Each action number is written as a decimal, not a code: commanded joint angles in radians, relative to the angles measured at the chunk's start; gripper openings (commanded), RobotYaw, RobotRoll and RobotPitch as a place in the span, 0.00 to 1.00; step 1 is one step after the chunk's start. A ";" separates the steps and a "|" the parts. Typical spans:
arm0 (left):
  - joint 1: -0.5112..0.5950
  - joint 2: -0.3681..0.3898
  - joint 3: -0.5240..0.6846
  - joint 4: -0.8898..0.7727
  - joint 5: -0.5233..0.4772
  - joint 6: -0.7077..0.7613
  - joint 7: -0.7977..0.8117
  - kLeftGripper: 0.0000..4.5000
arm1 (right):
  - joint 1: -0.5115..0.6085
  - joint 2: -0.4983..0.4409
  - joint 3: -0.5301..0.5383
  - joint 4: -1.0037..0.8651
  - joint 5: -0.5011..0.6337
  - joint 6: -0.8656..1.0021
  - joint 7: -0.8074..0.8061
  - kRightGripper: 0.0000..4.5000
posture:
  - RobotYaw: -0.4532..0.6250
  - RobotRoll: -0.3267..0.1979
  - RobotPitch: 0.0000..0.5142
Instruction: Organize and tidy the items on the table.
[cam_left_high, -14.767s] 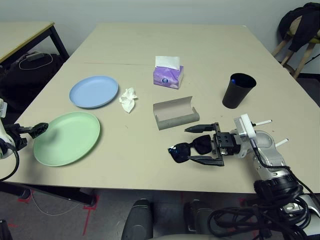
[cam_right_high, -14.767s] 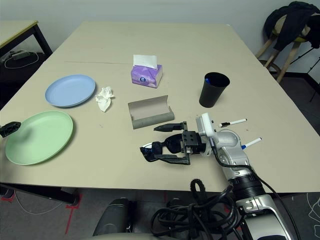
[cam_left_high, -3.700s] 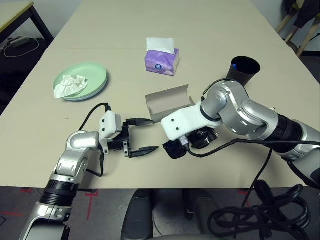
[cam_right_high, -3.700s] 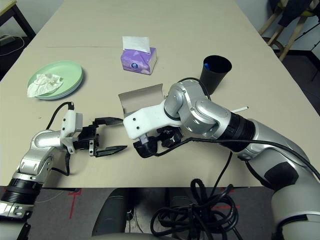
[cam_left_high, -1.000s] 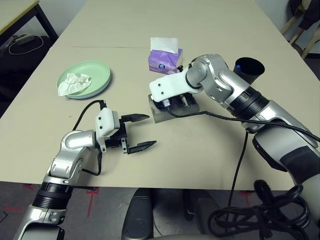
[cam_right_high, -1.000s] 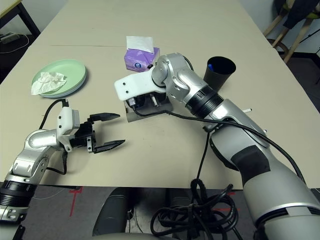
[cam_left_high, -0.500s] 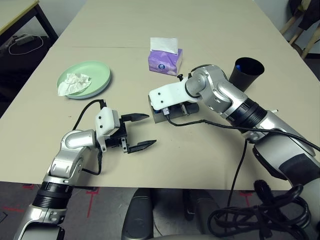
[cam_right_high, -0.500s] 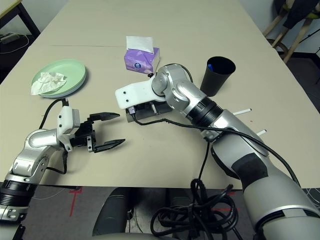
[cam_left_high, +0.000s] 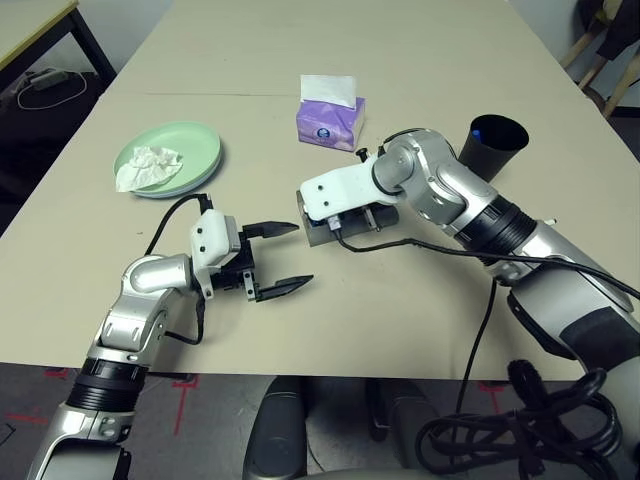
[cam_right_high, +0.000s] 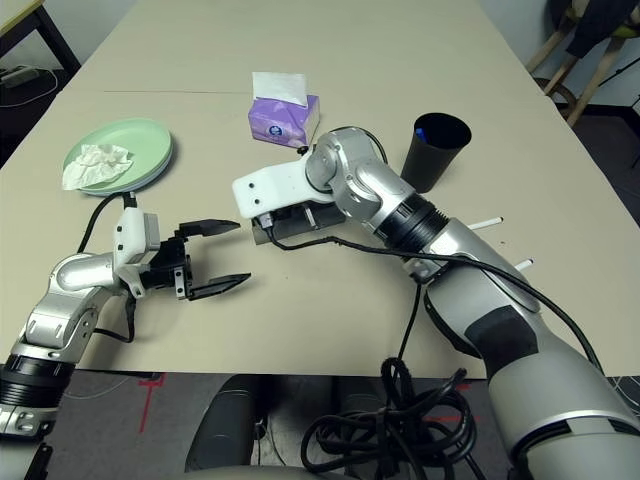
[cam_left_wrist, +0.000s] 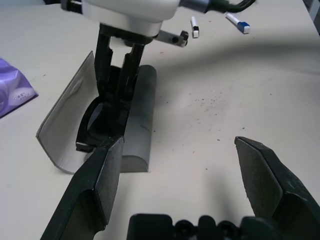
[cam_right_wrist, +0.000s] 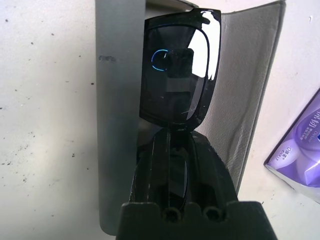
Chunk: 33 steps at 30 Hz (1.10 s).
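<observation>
The two head views look forward and down over the table (cam_left_high: 450, 330), taking in both arms. The left wrist view sits low and close, facing the glasses case (cam_left_wrist: 135, 120) at its 9 o'clock — the right wrist view looks steeply down into that same case from very near, the sunglasses (cam_right_wrist: 180, 67) shared by both.

Right end effector (cam_right_wrist: 172, 150) hides sunglasses' (cam_right_wrist: 180, 70) near half; grip unclear.
</observation>
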 joint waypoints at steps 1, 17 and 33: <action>-0.002 -0.002 -0.009 0.006 0.014 -0.013 -0.011 1.00 | -0.017 -0.009 -0.016 0.001 -0.003 0.005 0.018 0.46 | 0.59 0.62 0.27; -0.052 -0.001 -0.009 0.074 0.022 -0.020 -0.040 1.00 | 0.084 -0.095 -0.233 -0.146 0.163 0.254 0.080 0.99 | 0.53 0.62 0.21; -0.038 -0.005 0.022 0.103 0.001 -0.003 -0.034 1.00 | 0.545 -0.009 -0.659 -0.396 0.709 0.420 -0.092 0.99 | 0.52 0.62 0.23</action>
